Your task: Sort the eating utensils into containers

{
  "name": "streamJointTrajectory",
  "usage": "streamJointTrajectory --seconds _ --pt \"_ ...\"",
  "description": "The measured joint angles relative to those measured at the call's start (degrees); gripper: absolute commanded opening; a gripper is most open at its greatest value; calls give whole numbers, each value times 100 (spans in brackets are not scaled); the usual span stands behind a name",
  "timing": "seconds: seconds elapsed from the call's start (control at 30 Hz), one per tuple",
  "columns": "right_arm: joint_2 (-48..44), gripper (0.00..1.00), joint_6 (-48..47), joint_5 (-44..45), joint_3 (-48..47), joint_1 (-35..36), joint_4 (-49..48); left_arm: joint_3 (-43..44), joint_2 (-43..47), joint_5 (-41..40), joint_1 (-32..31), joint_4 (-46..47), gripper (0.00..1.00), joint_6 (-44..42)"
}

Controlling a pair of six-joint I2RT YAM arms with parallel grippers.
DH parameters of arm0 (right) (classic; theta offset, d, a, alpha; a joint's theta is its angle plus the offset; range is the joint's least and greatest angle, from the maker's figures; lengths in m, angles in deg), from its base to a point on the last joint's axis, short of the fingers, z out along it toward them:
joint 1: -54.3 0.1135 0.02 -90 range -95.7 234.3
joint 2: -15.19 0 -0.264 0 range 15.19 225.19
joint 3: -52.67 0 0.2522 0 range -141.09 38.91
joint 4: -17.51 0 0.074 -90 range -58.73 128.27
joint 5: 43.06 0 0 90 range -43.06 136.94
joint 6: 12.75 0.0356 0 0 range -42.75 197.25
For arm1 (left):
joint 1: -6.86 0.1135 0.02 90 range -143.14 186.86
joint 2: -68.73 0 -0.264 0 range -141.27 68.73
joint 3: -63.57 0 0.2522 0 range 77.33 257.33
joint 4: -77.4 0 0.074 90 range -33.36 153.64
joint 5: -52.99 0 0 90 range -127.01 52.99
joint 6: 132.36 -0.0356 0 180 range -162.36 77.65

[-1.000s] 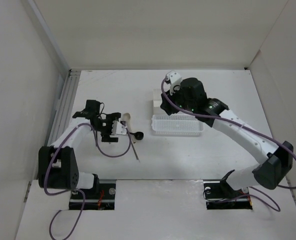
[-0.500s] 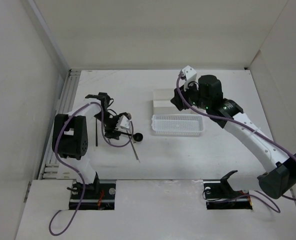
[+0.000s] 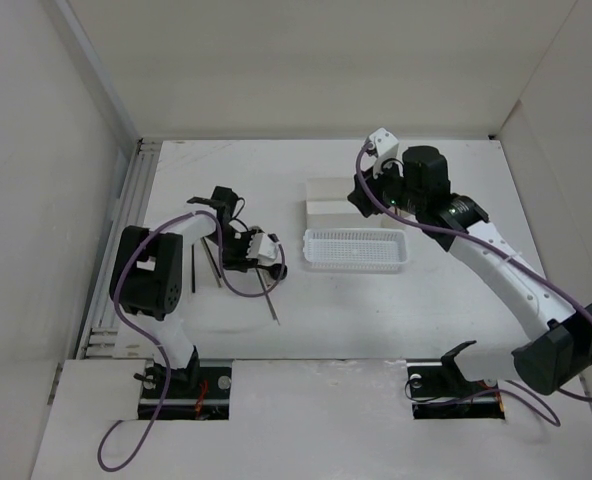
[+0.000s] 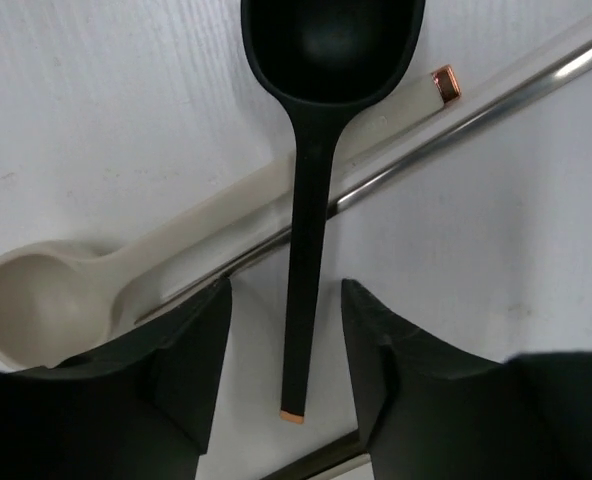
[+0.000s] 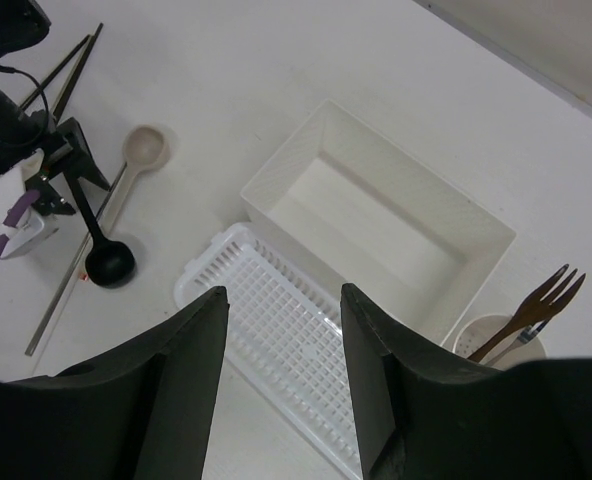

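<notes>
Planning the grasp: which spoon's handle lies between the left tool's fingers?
The black spoon, crossing over the beige spoon; its handle end lies inside the left tool.

The left gripper (image 3: 264,252) slides right across the middle of the frame and now sits over the black spoon (image 4: 304,200), half hiding its bowl from above. Its arm swings up off the lower left, uncovering the dark sticks (image 3: 211,262). Over on the right, the right gripper (image 3: 361,198) pulls back toward the upper right, baring more of the white box (image 3: 326,200).

White table (image 3: 376,315), pale walls (image 3: 306,60), side rail (image 3: 122,230)
</notes>
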Motion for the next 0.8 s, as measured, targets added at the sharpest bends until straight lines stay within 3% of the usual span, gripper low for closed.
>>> streamJointTrajectory --seconds 0.1,0.17,0.2,0.27,0.6,0.8 --pt "35 54 -9 -17 0 0 2 -120 44 -98 -76 142 31 114" --pt "33 54 -7 -20 0 0 2 -177 92 -114 -85 164 21 151" --pt "31 54 -7 -20 2 0 -9 -197 103 -122 -87 170 8 168" --pt "31 54 -2 -20 4 0 -20 -212 111 -144 -87 223 0 227" --pt "-199 54 129 2 122 0 -61 -256 190 -170 -68 284 0 339" --pt "-409 54 391 293 125 -188 -249 588 387 -42 236 -592 0 214"
